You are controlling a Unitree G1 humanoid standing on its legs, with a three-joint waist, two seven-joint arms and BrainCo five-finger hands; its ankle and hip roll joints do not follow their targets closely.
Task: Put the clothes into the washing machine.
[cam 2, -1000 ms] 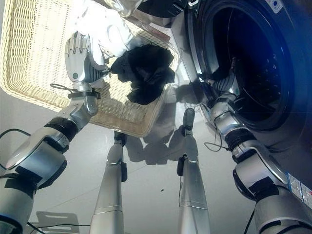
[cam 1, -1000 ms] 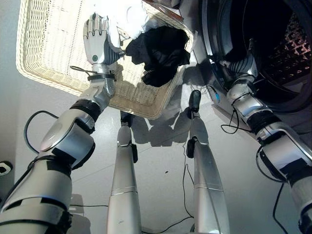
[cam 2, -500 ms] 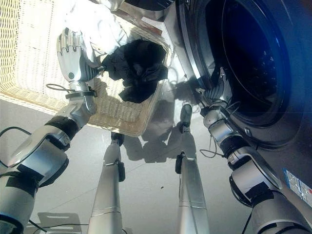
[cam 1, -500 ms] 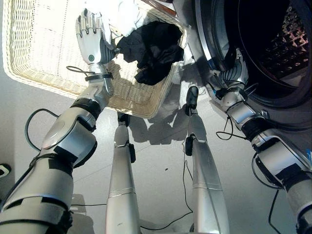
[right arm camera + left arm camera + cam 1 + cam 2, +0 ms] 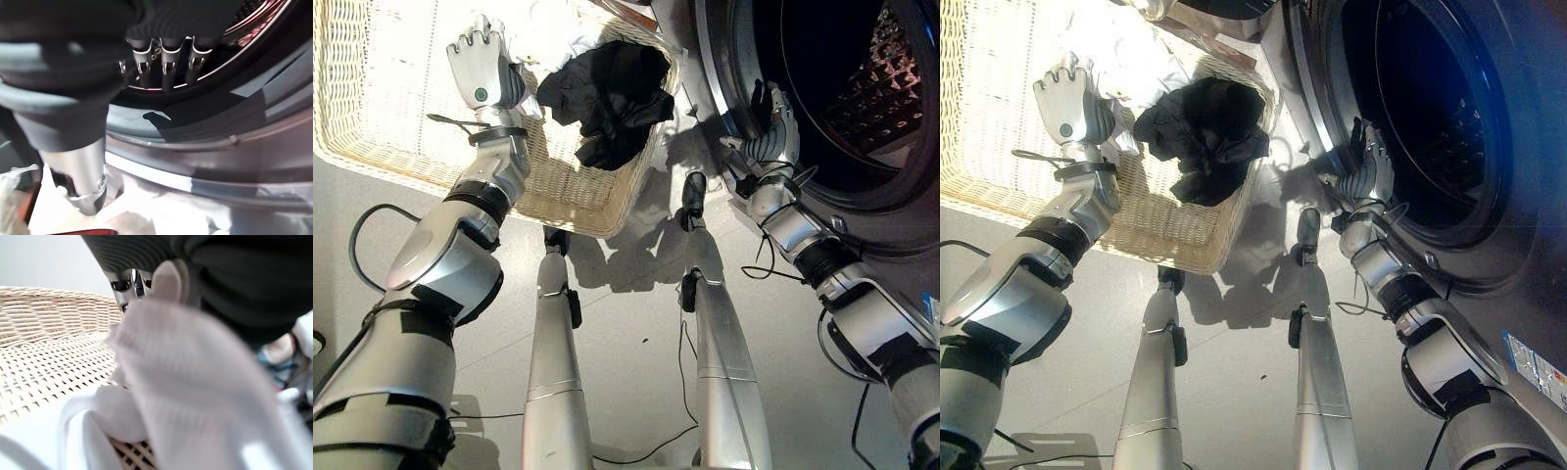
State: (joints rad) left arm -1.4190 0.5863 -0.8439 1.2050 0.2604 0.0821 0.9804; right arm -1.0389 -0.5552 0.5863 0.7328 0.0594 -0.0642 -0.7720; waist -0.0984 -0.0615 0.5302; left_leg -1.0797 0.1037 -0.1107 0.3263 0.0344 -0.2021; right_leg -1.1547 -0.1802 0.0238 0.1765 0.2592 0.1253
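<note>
While the left hand (image 5: 481,67) curled into the white garment (image 5: 195,382) inside the wicker basket (image 5: 391,127), the black clothes (image 5: 607,93) lay beside it. Grip looked shallow; fabric could slip. Right hand (image 5: 1363,168) hung empty and relaxed at the washer opening (image 5: 1420,108).

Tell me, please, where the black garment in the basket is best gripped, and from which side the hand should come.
Grip the black garment at its bunched upper folds, coming from above. It lies heaped in the corner of the wicker basket nearest the washing machine, with a tail draping lower, so the raised crumple probably gives the fingers most to close on. The left hand is beside it, at the white cloth.
</note>
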